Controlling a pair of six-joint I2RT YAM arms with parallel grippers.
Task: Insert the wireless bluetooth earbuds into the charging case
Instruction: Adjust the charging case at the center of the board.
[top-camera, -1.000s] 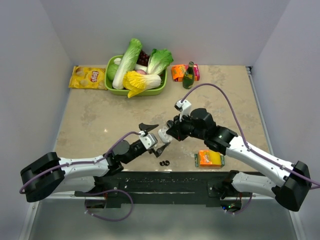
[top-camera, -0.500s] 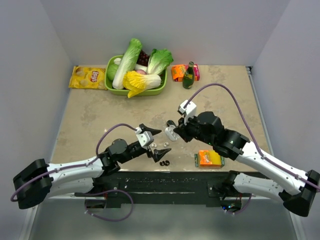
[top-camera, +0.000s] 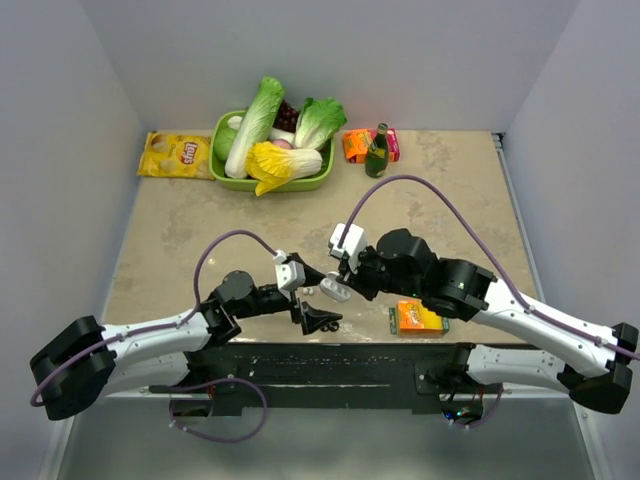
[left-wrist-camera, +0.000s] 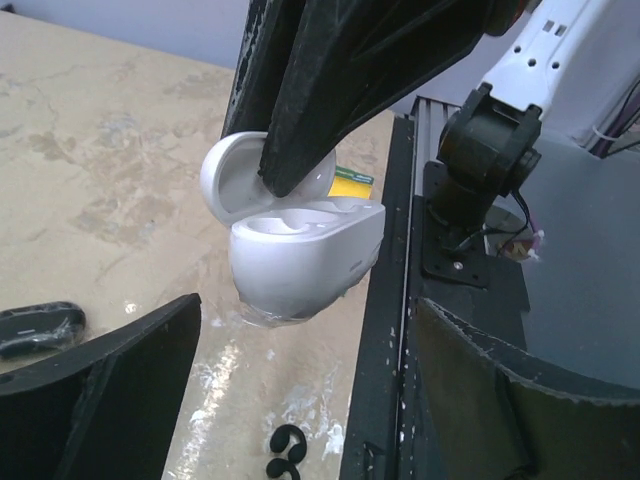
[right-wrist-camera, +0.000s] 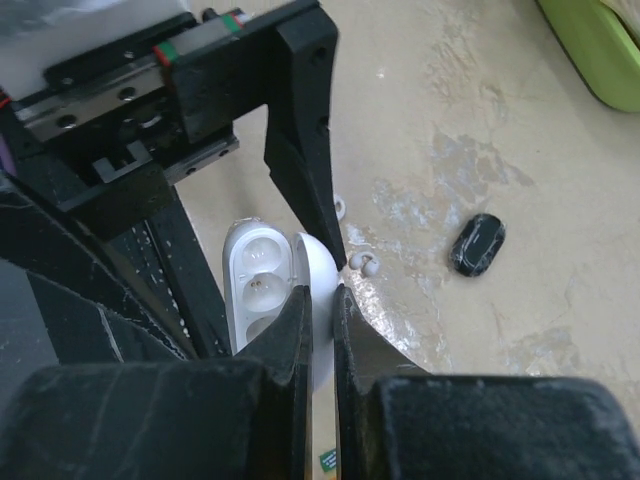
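Now, R hand (right-wrist-camera: 322, 295) clenched on 1 white case (left-wrist-camera: 300, 255), L hand (left-wrist-camera: 305, 310) spread, 2 black buds (left-wrist-camera: 283, 453)

Soft, even overhead light, top view bright with only faint shadows under the arms on the table (top-camera: 170, 240); left wrist view has wet-looking glare on the tabletop below the white case (left-wrist-camera: 310, 255), dark left fingers (left-wrist-camera: 110, 390) blurred up close; right fingers (right-wrist-camera: 150, 420) equally soft, underexposed.
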